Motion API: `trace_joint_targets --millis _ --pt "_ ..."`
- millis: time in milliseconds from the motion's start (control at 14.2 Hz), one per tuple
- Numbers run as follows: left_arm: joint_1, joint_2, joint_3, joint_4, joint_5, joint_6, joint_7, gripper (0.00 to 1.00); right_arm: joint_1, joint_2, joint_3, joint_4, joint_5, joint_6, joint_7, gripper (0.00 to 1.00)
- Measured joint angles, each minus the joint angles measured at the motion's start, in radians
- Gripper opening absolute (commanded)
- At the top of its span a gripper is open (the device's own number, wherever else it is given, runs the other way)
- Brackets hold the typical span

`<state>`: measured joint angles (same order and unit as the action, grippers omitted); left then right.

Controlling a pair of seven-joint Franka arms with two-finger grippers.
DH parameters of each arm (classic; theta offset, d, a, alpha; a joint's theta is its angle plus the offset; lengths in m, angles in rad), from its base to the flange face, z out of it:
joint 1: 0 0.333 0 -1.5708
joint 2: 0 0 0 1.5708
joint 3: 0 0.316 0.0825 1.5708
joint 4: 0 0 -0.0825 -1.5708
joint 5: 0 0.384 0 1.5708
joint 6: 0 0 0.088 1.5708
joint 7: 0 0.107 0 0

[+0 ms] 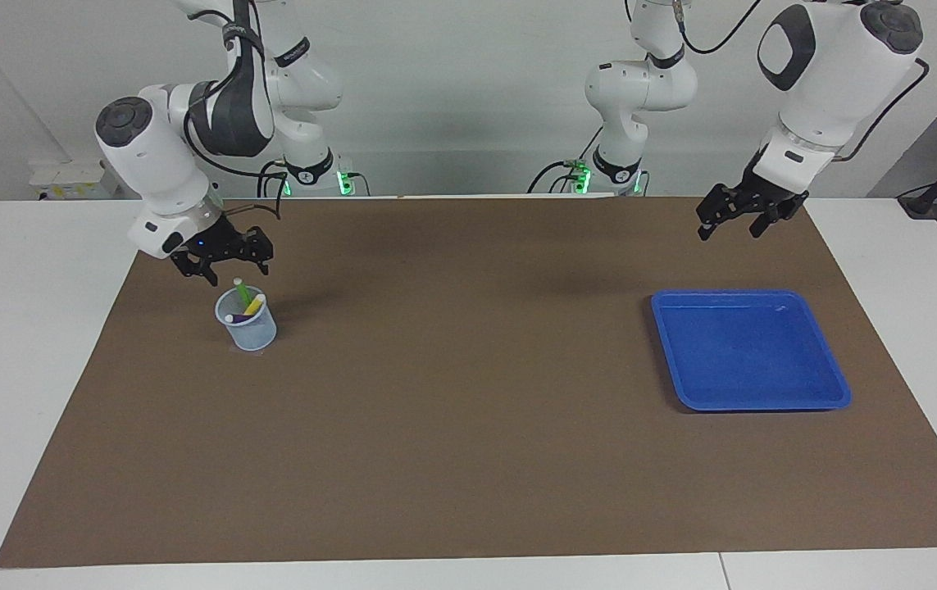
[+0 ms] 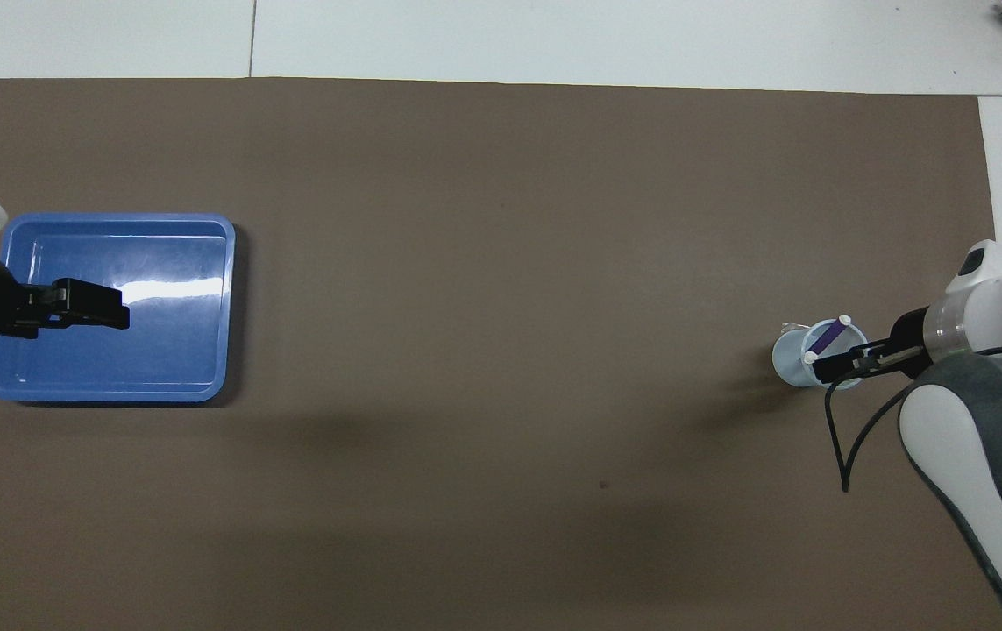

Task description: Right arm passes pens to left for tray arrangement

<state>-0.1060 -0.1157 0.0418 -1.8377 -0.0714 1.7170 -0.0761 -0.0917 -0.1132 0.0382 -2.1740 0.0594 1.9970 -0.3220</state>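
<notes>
Pens (image 1: 243, 301) stand in the cup (image 1: 248, 329) at the frame's left, right gripper (image 1: 224, 266) spread just above, left gripper (image 1: 729, 221) spread at upper right above the tray (image 1: 751, 350); a skewed descent could tip the cup.

Plain pale wall (image 1: 452, 82). White table (image 1: 25, 328) carries 1 brown mat (image 1: 452, 426). Light even, shadows soft.

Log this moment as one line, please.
right gripper: open over pale-blue mesh cup of pens | left gripper: open, waiting | bright-blue plastic tray: no pens
</notes>
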Motion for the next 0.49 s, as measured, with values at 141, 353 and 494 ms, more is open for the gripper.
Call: trace_joint_targets --millis 141,353,494 --pt "-0.008 -0.002 -0.002 0.0 0.0 0.003 0.0 1.0 -0.003 -0.004 0.0 -0.032 0.0 0.037 -0.047 0.84" --pt "-0.009 -0.003 -0.003 0.0 0.0 0.001 0.0 1.0 -0.008 -0.004 0.0 -0.066 -0.002 0.073 -0.082 0.8" --pt "-0.009 -0.003 -0.003 0.0 0.0 0.0 0.0 1.0 -0.026 -0.004 0.0 -0.082 -0.003 0.103 -0.131 0.78"
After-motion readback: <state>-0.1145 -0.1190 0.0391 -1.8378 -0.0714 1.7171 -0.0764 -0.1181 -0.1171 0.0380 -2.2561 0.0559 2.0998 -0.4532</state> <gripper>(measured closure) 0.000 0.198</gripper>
